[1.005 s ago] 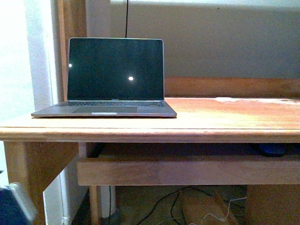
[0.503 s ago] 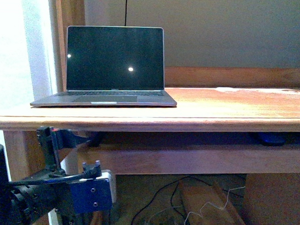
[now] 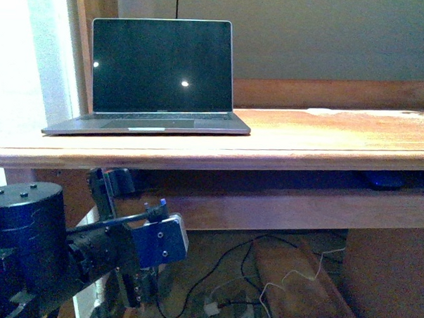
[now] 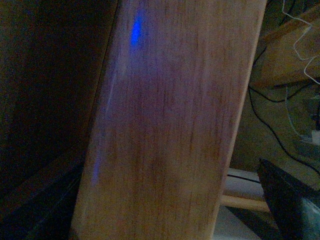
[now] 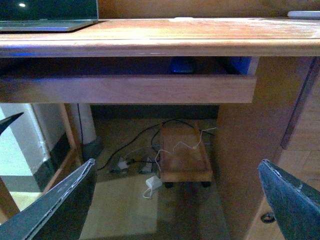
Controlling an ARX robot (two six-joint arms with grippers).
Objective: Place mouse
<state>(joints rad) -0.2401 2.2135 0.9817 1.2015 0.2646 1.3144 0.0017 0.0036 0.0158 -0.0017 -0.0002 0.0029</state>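
Note:
The mouse (image 3: 383,180) is a small dark rounded shape on the pull-out shelf under the desktop, at the right. It also shows in the right wrist view (image 5: 182,65), in the shadow behind the shelf's front board. My left gripper (image 3: 110,185) is open and empty, raised at the lower left just under the desk edge, far left of the mouse. The left wrist view shows a wooden board (image 4: 170,120) very close, both fingers, and cables and the floor at the right. My right gripper (image 5: 175,205) is open and empty, low in front of the desk and well short of the mouse.
An open grey laptop (image 3: 159,72) with a dark screen stands at the left of the wooden desk (image 3: 304,152). The shelf's front board (image 3: 301,212) runs under the desktop. Cables (image 3: 228,272) and a wooden wheeled board (image 5: 185,155) lie on the floor.
My left arm has come up into the front view from the lower left, its gripper now close under the desk edge. The desk and laptop sit slightly higher in the picture.

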